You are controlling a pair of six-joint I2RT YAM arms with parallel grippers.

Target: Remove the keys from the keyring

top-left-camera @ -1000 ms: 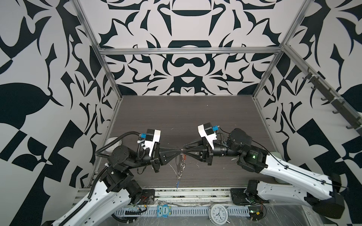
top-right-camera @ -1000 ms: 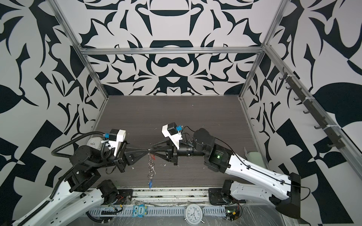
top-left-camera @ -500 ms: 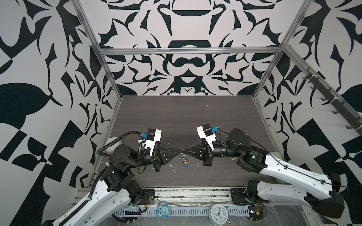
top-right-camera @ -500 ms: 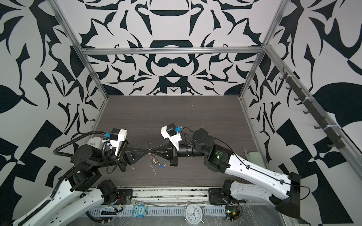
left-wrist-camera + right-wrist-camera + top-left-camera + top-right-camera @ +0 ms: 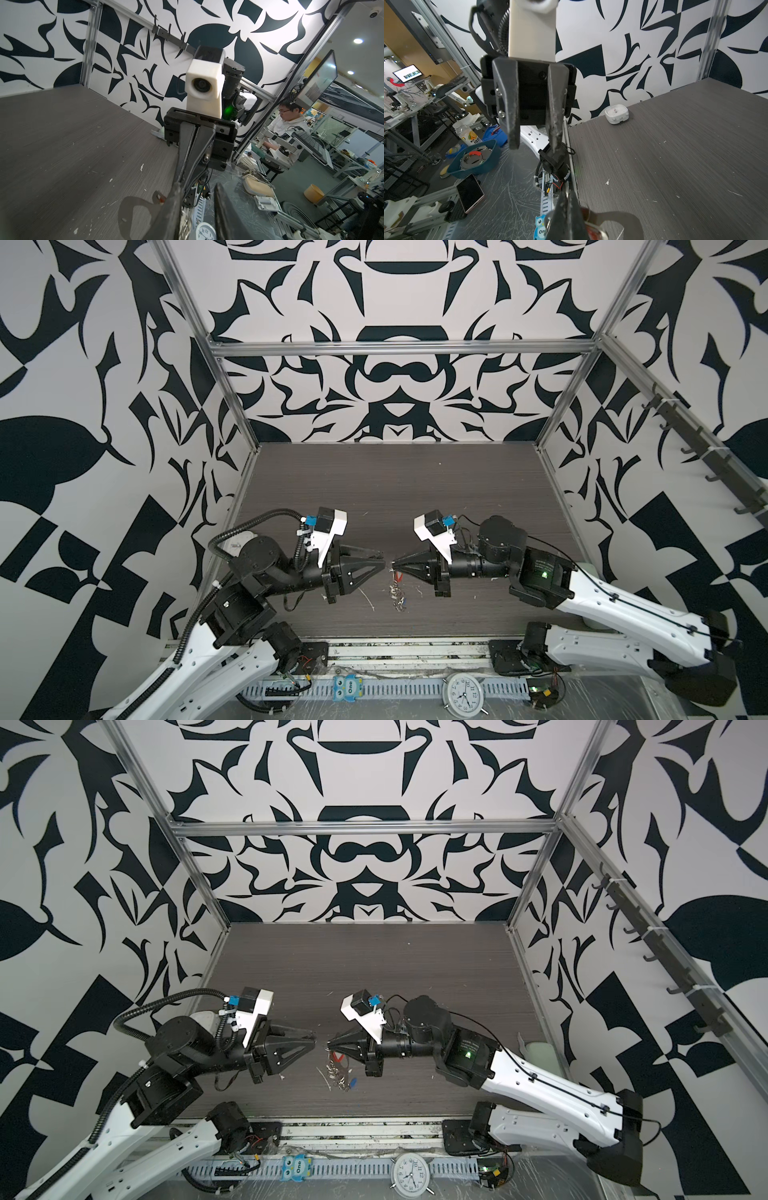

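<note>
My two grippers point tip to tip high over the dark table. In both top views, the left gripper point(image 5: 381, 564) point(image 5: 312, 1040) is open with nothing between its fingers; the right wrist view shows the gap point(image 5: 534, 148). My right gripper point(image 5: 393, 566) point(image 5: 568, 196) is shut on a thin silver ring at the top of the key bunch point(image 5: 397, 593) point(image 5: 338, 1073), which dangles below its tips. The red-orange tag point(image 5: 399, 577) point(image 5: 593, 231) shows near the top of the bunch and the blue tag point(image 5: 353, 1082) at its bottom. I cannot pick out the keyring's grey strap in the tangle.
Small white scraps point(image 5: 368, 600) lie on the table near the bunch. A white square timer point(image 5: 616, 113) sits at the table's left edge. On the front rail are an owl tag point(image 5: 348, 688) and a round alarm clock point(image 5: 461, 697). Patterned walls close three sides.
The left gripper has opened and let go of the bunch. The bunch, earlier held by the left gripper, now hangs from the right gripper alone.
</note>
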